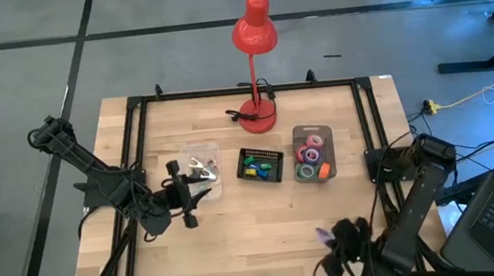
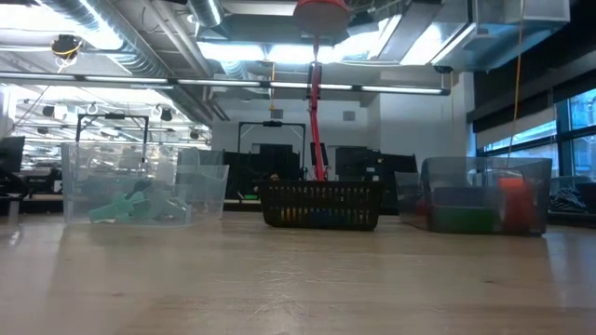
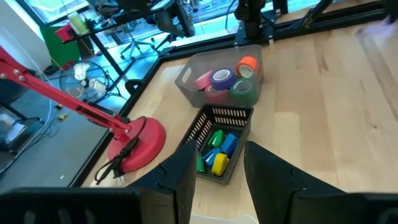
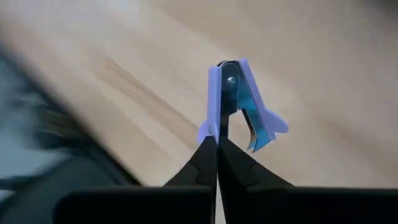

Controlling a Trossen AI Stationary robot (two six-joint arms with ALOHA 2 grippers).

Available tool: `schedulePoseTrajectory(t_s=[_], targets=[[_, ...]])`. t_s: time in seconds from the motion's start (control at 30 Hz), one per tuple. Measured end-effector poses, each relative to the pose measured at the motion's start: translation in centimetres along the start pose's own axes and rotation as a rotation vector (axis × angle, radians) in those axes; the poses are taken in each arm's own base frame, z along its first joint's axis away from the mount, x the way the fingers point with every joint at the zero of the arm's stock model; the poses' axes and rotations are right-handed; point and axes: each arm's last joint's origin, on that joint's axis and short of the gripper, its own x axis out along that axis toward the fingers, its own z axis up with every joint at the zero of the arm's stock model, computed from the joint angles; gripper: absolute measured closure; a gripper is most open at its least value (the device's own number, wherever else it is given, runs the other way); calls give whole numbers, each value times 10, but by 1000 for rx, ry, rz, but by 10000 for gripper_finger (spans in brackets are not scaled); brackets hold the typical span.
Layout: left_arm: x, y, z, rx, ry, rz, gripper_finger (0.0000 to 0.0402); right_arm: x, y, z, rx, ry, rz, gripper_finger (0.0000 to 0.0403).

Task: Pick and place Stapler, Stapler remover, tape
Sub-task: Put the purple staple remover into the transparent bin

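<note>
2 arms here: right gripper near the table's front edge, pinched shut on the purple staple remover. Left gripper, fingers apart, hangs by the clear bin. Further back: black basket, tape rolls in their bin, then the red lamp at the back edge.

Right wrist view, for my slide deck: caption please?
Right pincer shut on a lilac staple remover above the wooden table.

High cam: slanting down, far, whole table. Low cam: tabletop level, facing the room. L wrist cam: near, facing 3 o'clock. R wrist cam: very close on wood. High, low, L wrist share black basket, tape bin.
</note>
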Motion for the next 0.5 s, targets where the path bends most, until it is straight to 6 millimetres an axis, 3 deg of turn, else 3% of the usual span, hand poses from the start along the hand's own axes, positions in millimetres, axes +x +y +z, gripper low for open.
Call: schedulePoseTrajectory(t_s=[0.1,0.27,0.4,0.5], targets=[[3,2,0,-19,4,12,277,-24,28,18,-192,-248,192,402],[16,4,0,-50,23,60,277,-57,60,41,-470,-474,289,402],[35,-4,4,-23,4,78,277,-65,74,60,-616,-548,266,402],[54,-14,14,9,-64,0,277,-65,80,74,-679,-578,231,402]])
